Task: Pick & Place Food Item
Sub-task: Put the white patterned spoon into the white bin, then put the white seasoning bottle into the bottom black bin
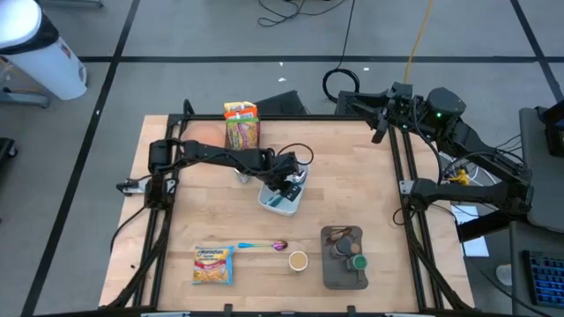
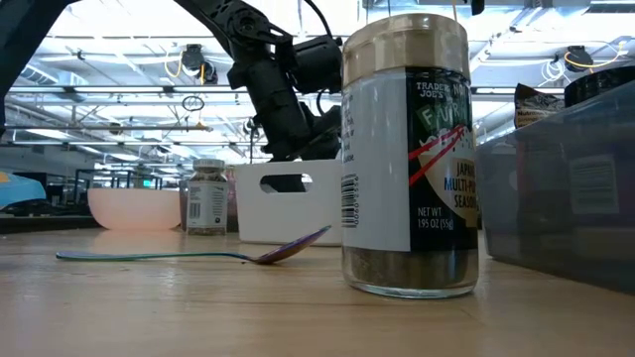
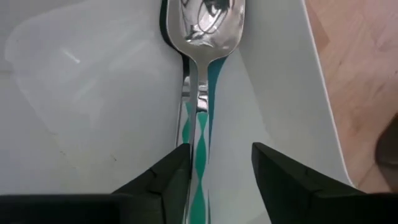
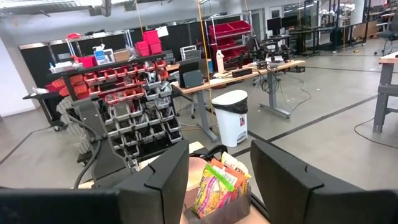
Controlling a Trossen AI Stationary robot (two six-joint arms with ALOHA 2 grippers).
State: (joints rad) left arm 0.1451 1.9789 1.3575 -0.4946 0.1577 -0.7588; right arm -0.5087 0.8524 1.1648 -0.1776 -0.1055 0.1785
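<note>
Fingers of the left gripper [image 3: 219,180] stand spread, straddling the teal-and-steel spoon [image 3: 202,93] lying in the white plastic tray [image 3: 93,93], its handle between the fingertips and its bowl ahead. Lifting now, a fingertip could snag the handle and flip it out. The right gripper [image 4: 219,186] waits beyond the table, parted, empty.
</note>
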